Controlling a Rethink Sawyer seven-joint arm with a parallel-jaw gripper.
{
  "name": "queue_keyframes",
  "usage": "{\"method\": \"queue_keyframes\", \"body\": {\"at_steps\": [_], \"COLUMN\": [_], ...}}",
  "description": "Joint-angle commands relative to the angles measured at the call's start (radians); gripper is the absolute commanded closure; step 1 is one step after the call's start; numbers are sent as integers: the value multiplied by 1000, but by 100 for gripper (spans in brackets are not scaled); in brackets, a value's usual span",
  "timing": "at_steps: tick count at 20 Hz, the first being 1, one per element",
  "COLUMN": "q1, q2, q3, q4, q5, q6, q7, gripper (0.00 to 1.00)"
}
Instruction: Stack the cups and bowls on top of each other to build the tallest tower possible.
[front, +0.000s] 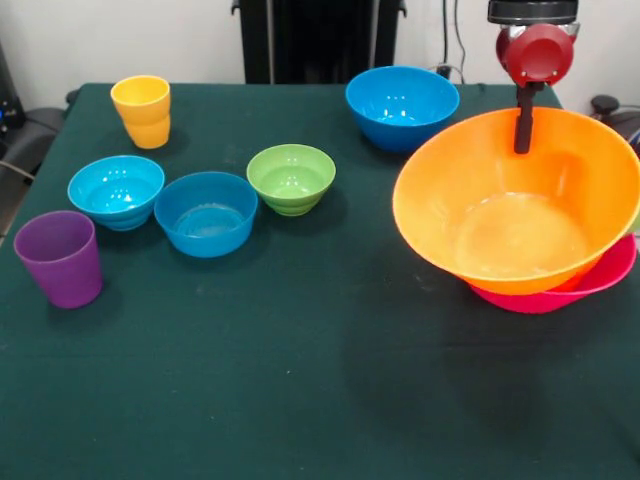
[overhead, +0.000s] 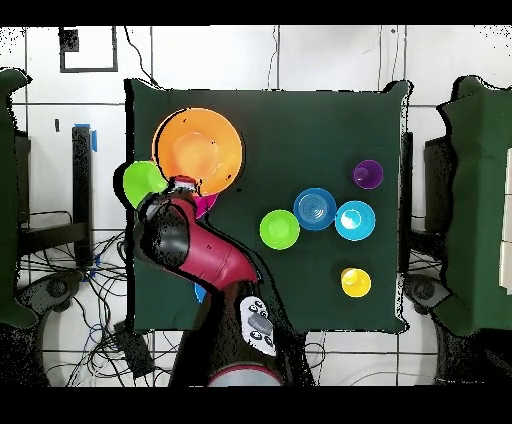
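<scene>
Looking straight down, you see a dark green table (overhead: 300, 290). At its far left sits the large orange bowl (overhead: 198, 150), with a bright green bowl (overhead: 143, 180) poking out just beside its near-left edge. The red arm (overhead: 195, 245) reaches up from the bottom to that bowl's near rim. To your right lie a small green bowl (overhead: 279, 229), a blue bowl (overhead: 314, 208), a cyan bowl (overhead: 355, 220), a purple cup (overhead: 368, 174) and a yellow cup (overhead: 355, 282).
</scene>
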Motion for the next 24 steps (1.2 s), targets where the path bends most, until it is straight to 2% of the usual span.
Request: {"method": "queue_keyframes", "body": {"at_steps": [1, 6, 11, 16, 24], "q1": [-16, -28, -19, -39, 9], "q2": [-27, 20, 6, 0, -5], "q3": [54, 86, 82, 97, 61], "q4": [24, 12, 12, 22, 2], "q5": [7, -13, 2, -12, 32], "q6": [-30, -92, -73, -77, -50], "q7": [173, 195, 190, 191, 186], "gripper": [100, 100, 100, 100, 100]}}
